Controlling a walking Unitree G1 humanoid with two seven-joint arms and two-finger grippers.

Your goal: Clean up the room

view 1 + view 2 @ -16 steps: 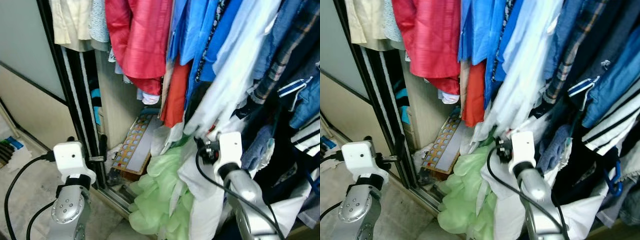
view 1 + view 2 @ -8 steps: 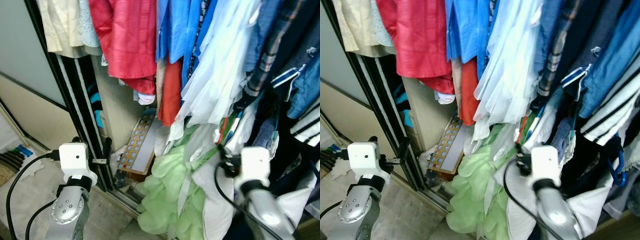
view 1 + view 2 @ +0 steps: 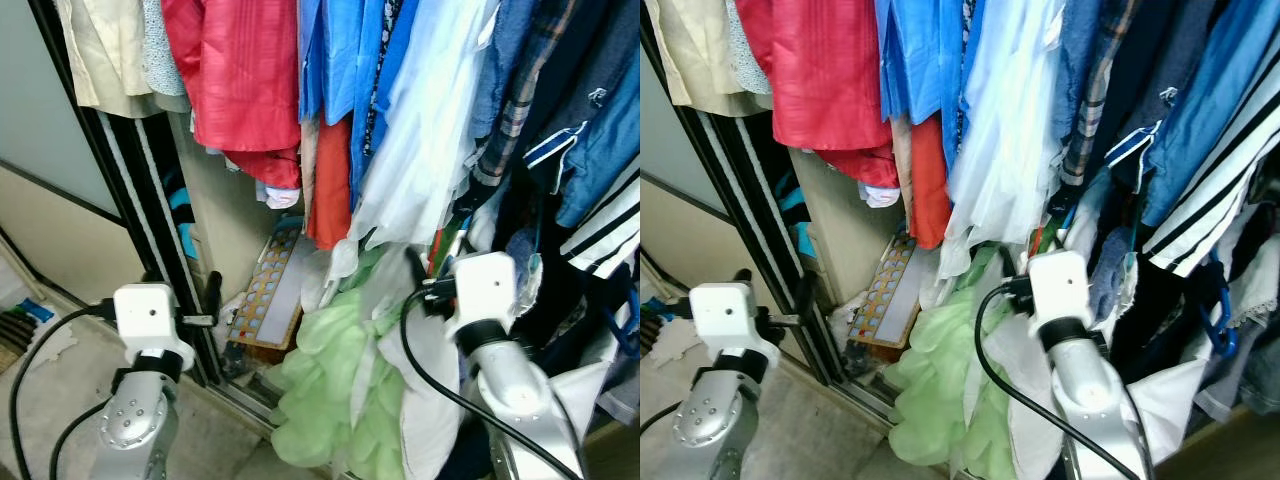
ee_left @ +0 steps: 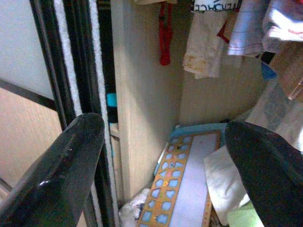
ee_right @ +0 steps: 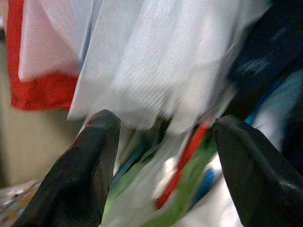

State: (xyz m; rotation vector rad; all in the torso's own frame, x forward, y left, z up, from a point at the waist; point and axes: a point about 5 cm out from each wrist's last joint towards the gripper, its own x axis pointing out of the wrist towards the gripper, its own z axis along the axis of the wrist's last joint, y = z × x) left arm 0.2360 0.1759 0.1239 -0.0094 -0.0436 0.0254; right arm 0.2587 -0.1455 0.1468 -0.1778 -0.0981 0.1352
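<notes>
Right hand (image 5: 161,156): fingers spread wide, nothing held. It is raised among the hanging clothes, close before a pale white garment (image 3: 425,150); a red garment (image 3: 328,180) hangs just to the left of that.

Left hand (image 4: 163,156): fingers also wide apart, empty. It is held low at the left, near the black sliding-door frame (image 3: 140,200) of the wardrobe, pointed into the open compartment.

A flat patterned board (image 3: 270,290) is seen lying on the floor beside the wardrobe's wooden side panel (image 4: 147,94), far behind the left hand. A light green garment (image 3: 335,380) is heaped on the wardrobe floor between the two arms, touching the white cloth beside it.
</notes>
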